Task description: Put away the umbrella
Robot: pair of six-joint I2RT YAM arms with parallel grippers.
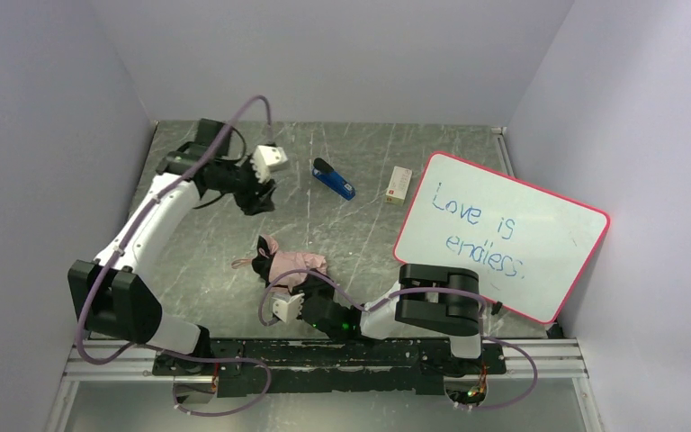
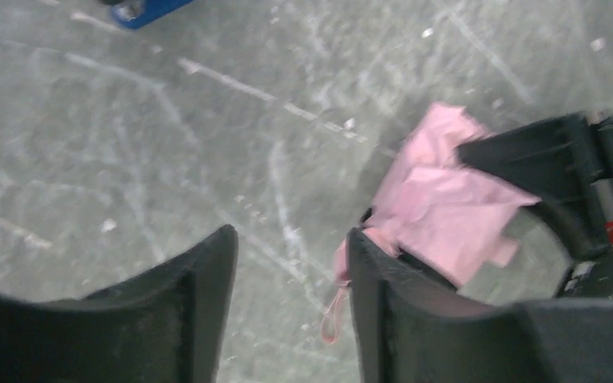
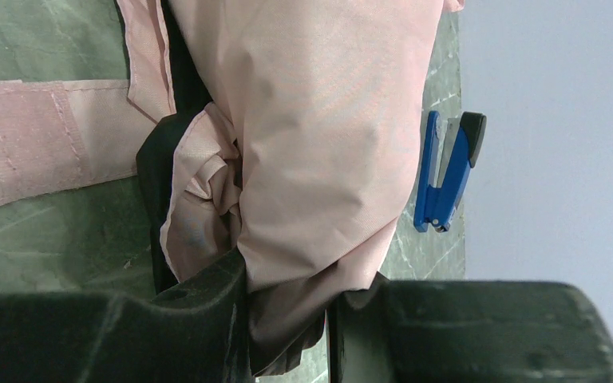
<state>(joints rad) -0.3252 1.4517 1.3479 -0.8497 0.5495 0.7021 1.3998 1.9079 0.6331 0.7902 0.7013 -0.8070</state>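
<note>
The umbrella (image 1: 290, 263) lies folded and crumpled on the marble table top, pale pink outside with black showing at its folds. My right gripper (image 1: 313, 302) is at its near end, and in the right wrist view the jaws (image 3: 287, 319) are shut on a bunch of the umbrella (image 3: 319, 120) fabric. Its flat pink strap (image 3: 40, 136) lies off to the left there. My left gripper (image 1: 257, 198) hangs above the table behind the umbrella. It (image 2: 291, 267) is open with nothing between its fingers, and the umbrella (image 2: 447, 207) and its thin loop (image 2: 331, 315) show below.
A blue-and-black stapler (image 1: 334, 179) and a small white box (image 1: 399, 184) lie at the back of the table. A red-framed whiteboard (image 1: 504, 234) with writing leans at the right. Plain walls close in the left, back and right sides.
</note>
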